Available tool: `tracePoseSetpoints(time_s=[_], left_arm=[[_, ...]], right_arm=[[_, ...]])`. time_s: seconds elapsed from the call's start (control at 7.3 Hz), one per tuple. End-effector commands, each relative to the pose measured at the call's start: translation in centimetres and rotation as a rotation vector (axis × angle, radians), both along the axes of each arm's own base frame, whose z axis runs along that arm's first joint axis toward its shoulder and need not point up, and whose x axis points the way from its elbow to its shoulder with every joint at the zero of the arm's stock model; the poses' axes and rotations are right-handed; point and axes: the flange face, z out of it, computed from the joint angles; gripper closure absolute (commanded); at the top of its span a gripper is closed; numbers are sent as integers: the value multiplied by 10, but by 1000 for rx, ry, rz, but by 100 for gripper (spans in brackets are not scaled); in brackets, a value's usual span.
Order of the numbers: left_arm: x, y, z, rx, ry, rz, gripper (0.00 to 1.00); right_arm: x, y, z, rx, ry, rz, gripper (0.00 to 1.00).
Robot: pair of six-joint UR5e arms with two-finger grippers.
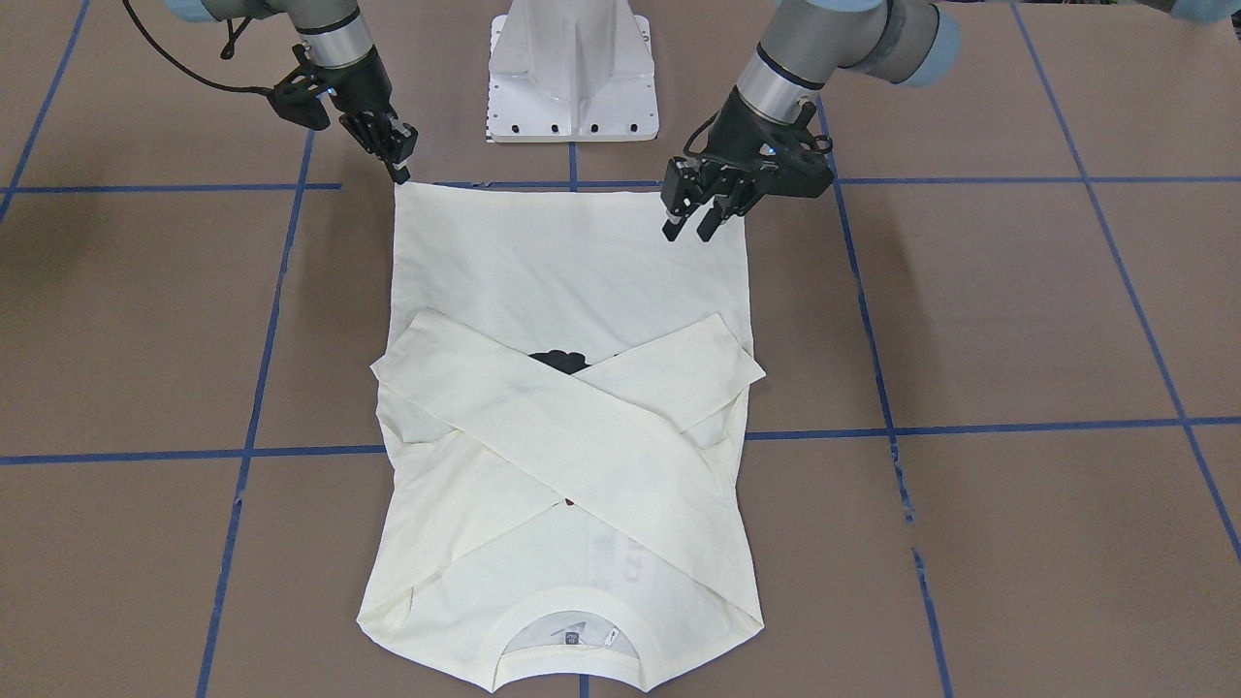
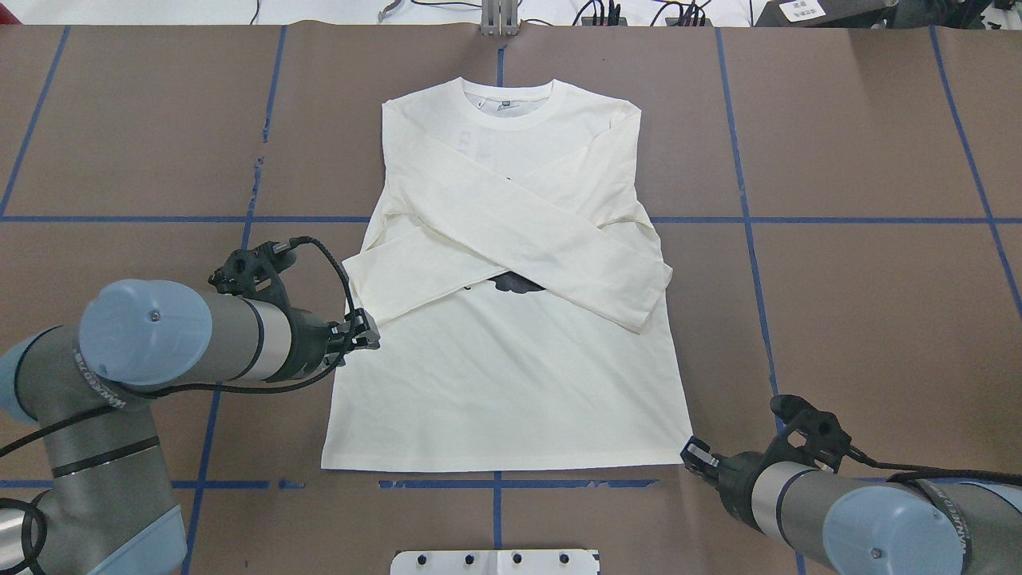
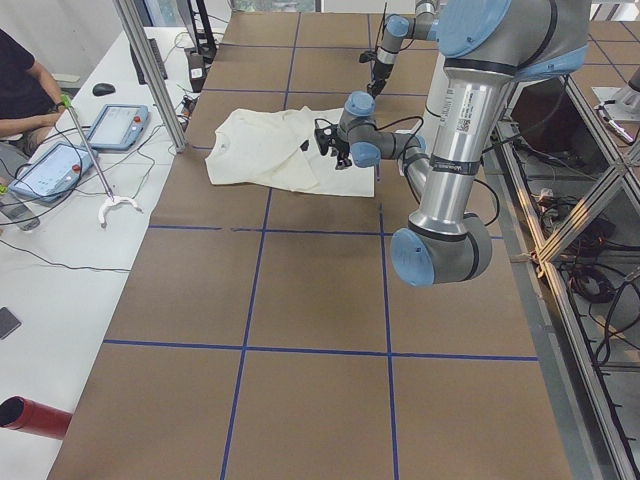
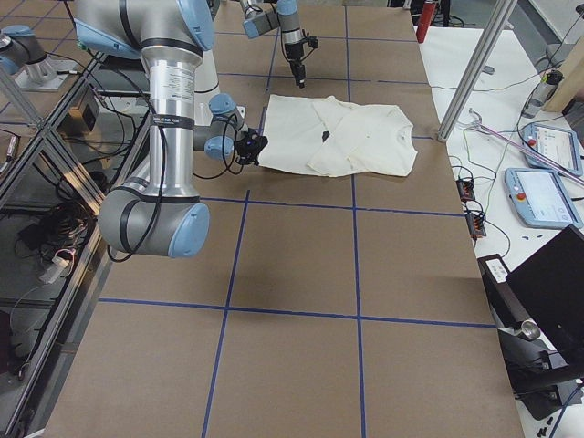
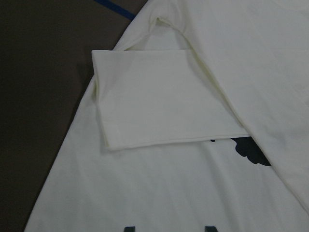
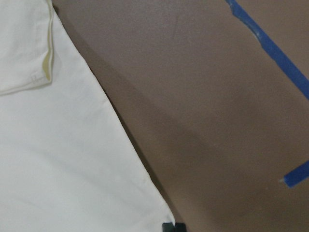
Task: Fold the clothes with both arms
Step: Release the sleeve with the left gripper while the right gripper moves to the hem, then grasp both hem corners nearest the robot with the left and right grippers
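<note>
The cream-white shirt (image 1: 572, 262) lies flat on the brown table, collar away from me, hem toward me, both sleeves crossed over the chest. A bit of the black cat print (image 1: 560, 361) shows under the sleeves. My left gripper (image 1: 690, 231) is open and hovers over the shirt's left side edge (image 2: 355, 351), just below the sleeve cuff (image 5: 145, 106). Its two fingertips (image 5: 129, 228) stand apart. My right gripper (image 1: 401, 174) is shut at the hem's right corner (image 2: 688, 460). In the right wrist view the corner runs into its closed tips (image 6: 174, 227).
The white pedestal base (image 1: 572, 78) stands just behind the hem. Blue tape lines (image 1: 291, 451) grid the table. In the exterior left view a side bench with tablets (image 3: 110, 125) and a seated person (image 3: 20, 80) lies beyond the collar end.
</note>
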Motion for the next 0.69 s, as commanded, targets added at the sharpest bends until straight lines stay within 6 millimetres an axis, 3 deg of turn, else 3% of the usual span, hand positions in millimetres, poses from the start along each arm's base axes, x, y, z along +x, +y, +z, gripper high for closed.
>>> tracePoseSetpoints(time_s=[0.0,0.27,0.55], left_arm=[[5,25,29,-75,-97,27,42],[19,63,45,-167,-123,45,43],[31,84,47,-193,-128,69,45]], right_arm=[[6,1,-2,1,-4,-1,100],[7,2,-5,1,-8,-4,100],[7,3,-5,2,-9,-6,100]])
